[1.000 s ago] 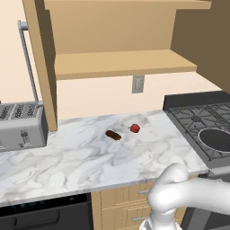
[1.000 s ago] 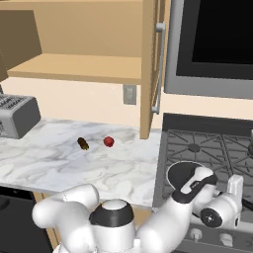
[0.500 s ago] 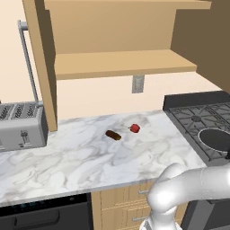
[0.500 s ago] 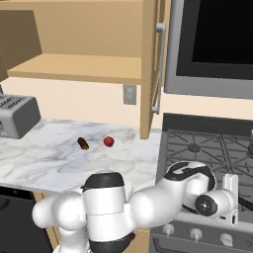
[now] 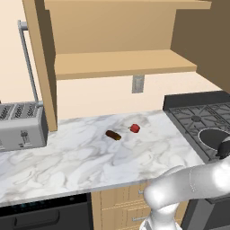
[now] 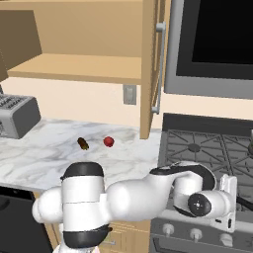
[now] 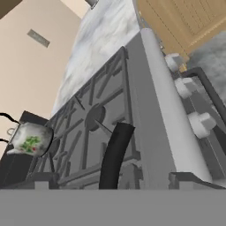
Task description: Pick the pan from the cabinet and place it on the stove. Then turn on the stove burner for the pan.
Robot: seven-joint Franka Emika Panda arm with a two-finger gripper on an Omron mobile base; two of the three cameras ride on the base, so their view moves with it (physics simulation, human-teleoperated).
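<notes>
White marbled counter (image 5: 81, 161) is running from a grey toaster (image 5: 21, 126) at the left across to the stove (image 6: 207, 148) at the right, with a tan backsplash wall and a grey outlet plate (image 5: 138, 84) behind it. Above, the cabinet (image 5: 117, 63) is standing open, its wooden shelf bare, one door with a long grey bar handle swung out to the left. A small brown item (image 5: 113, 135) and a small red one (image 5: 134, 128) are lying just beside each other mid-counter, well apart from the toaster. The pan (image 5: 214, 137) is sitting on the front left grate of the stove, its black handle (image 7: 114, 154) reaching toward the silver front edge, where the knobs (image 7: 199, 124) are lined up. A patterned kettle (image 7: 30, 139) is resting on a rear burner. The gripper (image 7: 110, 183) is hovering over the stove's front edge, just above the pan handle, jaws spread wide and gripping nothing. A dark microwave (image 6: 217, 44) is hanging over the stove. No writing is showing legibly anywhere.
</notes>
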